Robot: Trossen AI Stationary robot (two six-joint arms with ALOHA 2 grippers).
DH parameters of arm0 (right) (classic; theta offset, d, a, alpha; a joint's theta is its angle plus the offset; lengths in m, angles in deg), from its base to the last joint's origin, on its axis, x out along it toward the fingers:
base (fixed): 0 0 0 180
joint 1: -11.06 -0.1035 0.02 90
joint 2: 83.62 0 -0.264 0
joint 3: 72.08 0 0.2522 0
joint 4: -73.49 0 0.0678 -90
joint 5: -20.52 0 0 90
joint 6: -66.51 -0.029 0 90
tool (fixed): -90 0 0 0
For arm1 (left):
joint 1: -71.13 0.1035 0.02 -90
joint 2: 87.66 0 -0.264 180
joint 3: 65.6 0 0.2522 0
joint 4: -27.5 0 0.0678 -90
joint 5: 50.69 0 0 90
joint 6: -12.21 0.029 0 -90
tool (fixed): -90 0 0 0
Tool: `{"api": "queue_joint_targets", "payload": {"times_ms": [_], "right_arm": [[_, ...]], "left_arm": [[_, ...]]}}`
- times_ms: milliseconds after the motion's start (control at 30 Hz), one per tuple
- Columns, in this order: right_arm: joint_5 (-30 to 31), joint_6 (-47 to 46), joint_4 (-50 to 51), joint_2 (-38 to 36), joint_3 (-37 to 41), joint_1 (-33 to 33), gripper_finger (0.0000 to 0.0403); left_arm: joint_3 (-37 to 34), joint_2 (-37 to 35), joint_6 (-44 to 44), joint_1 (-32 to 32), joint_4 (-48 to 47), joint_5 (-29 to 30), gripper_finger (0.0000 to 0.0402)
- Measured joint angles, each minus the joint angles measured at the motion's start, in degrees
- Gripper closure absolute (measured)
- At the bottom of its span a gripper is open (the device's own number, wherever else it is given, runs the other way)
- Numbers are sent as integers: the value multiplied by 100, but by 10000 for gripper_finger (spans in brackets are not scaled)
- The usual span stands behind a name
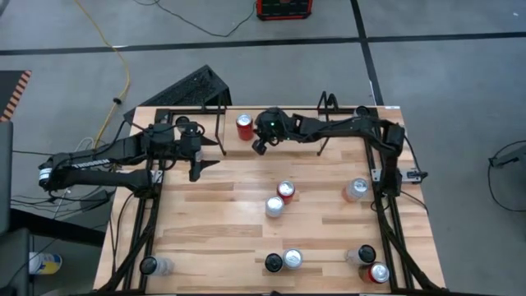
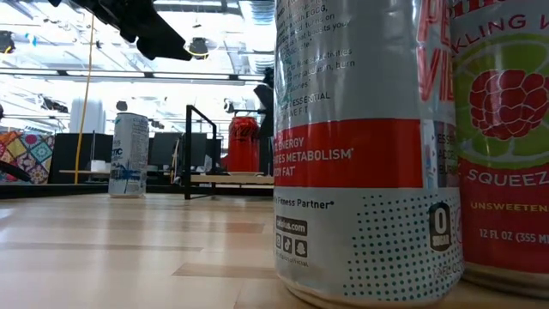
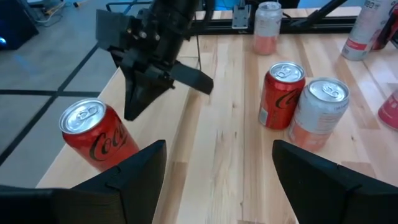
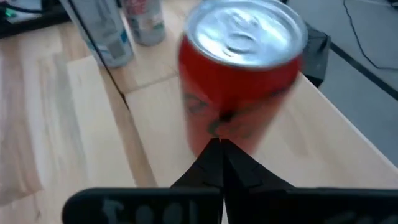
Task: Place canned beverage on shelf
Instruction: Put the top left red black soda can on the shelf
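Right wrist view | right gripper (image 4: pixel 222 146) clenched empty, just short of red can (image 1: pixel 244 126) upright on far shelf (image 1: pixel 215 111) | left gripper (image 1: pixel 200 164) spread, empty | can judged rigid, slippery: side grasp advised.

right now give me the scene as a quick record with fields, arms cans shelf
right gripper: shut and empty, fingertips together just in front of the red cola can
red cola can: upright on the shelf at the table's far edge, free of any grip
left gripper: open, empty, near the table's left side
mid-table cans: one red can and one silver can standing side by side
other cans: several along the right side and the near edge
table: light wood
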State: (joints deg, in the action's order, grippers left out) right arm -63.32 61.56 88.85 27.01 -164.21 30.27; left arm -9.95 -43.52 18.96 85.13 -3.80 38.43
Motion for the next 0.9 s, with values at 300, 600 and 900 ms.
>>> {"api": "queue_joint_targets", "payload": {"times_ms": [300, 600, 900], "right_arm": [[-2, -18, -252, 42, 0, 60, 384], [-13, -93, -576, 42, 0, 125, 384], [-281, -168, -783, 209, -2, 149, 383]], "left_arm": [[0, 0, -13, 0, -11, 11, 123], [0, 0, -13, 0, -11, 91, 123], [0, 0, 2, 2, -19, 221, 123]]}}
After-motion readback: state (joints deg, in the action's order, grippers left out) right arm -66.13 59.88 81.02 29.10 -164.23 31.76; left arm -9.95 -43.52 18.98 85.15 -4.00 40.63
